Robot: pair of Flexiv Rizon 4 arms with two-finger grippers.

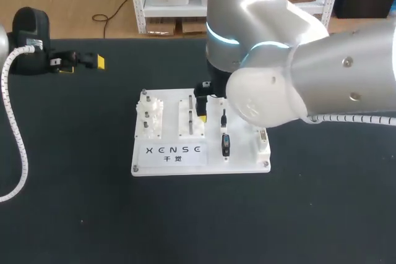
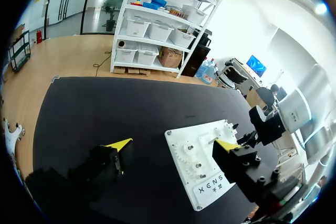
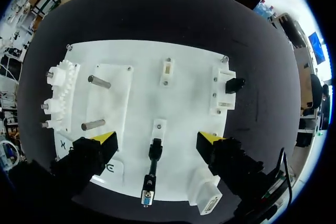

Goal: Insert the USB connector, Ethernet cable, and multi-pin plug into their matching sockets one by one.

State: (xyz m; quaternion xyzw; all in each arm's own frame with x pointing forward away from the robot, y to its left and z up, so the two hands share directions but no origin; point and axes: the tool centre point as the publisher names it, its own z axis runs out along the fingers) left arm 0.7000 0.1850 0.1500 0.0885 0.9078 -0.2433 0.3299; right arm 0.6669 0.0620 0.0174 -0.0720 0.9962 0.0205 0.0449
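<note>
The white board (image 3: pixel 184 103) lies under my right gripper (image 3: pixel 157 138), which hangs open above it. Between and below its fingers a black USB connector (image 3: pixel 155 150) sits at a small white socket (image 3: pixel 157 126); its cable runs to a blue-faced plug (image 3: pixel 147 196). Beside that plug lies a white multi-pin plug (image 3: pixel 207 199). A black plug (image 3: pixel 233 84) sits in a white socket block (image 3: pixel 220 90) at the board's right edge. In the head view my right arm covers most of the right gripper (image 1: pixel 203 108) over the board (image 1: pixel 173 165). My left gripper (image 1: pixel 83 62) stands open and empty, far left of the board.
White gears (image 3: pixel 55 98) and two metal pegs (image 3: pixel 97 82) occupy the board's other end, with another small socket (image 3: pixel 167 69) mid-board. The black table (image 1: pixel 93 214) surrounds the board. The left arm's white cable (image 1: pixel 15 134) trails along the table's left edge.
</note>
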